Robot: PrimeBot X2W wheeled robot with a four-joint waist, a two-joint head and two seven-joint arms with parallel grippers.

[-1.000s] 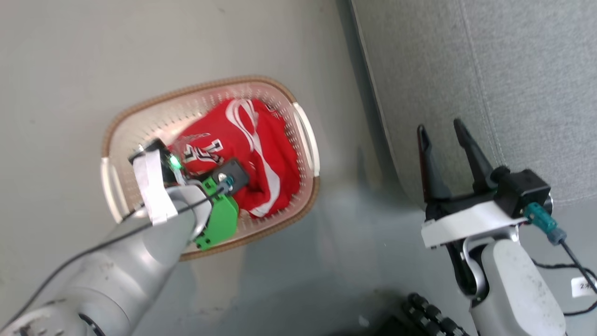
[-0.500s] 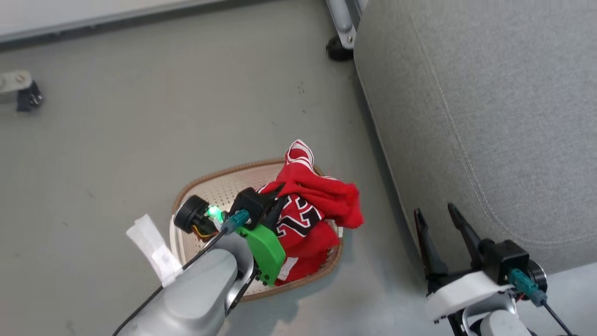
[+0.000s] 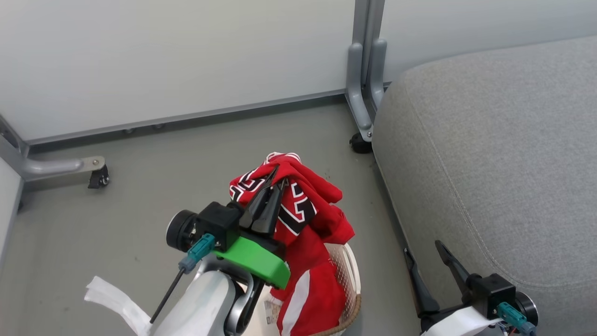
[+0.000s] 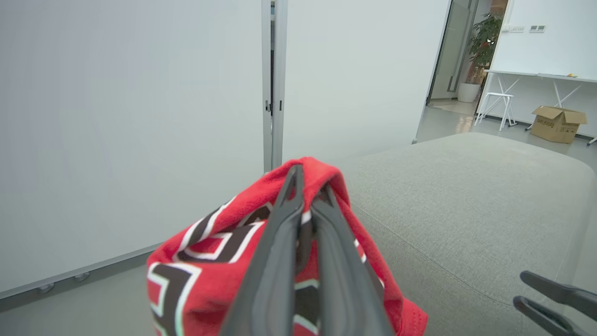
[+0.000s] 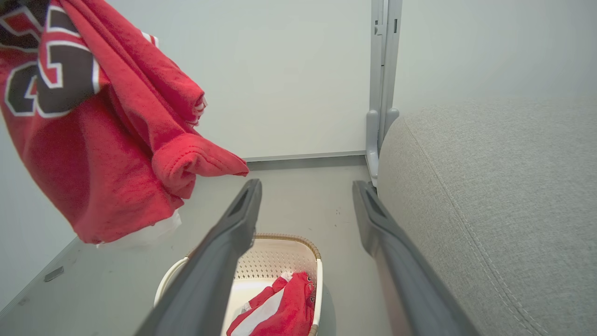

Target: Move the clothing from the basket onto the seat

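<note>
Near the centre of the head view, pinching a red jersey (image 3: 329, 224) with the left gripper (image 3: 279, 175), long dark fingers pressed together on a bunched fold. Holding it up in the air above the basket (image 3: 350, 266) at 5 o'clock. Across the folds, black numerals (image 5: 46, 79) edged in white, creased and not readable as whole digits. Down at 6 o'clock in the right wrist view, lying inside the basket, a second red garment (image 5: 280, 308) with a white stripe. On the basket's inner wall, a small paper label (image 3: 269, 313), print too small to read. At 5 o'clock in the head view, hanging the right gripper (image 3: 422, 247) with fingers spread wide and nothing between them, just beside the edge of the grey seat (image 3: 489, 163) at 3 o'clock. At 2 o'clock in the left wrist view, a cardboard box (image 4: 557, 123) with dark print, illegible.
</note>
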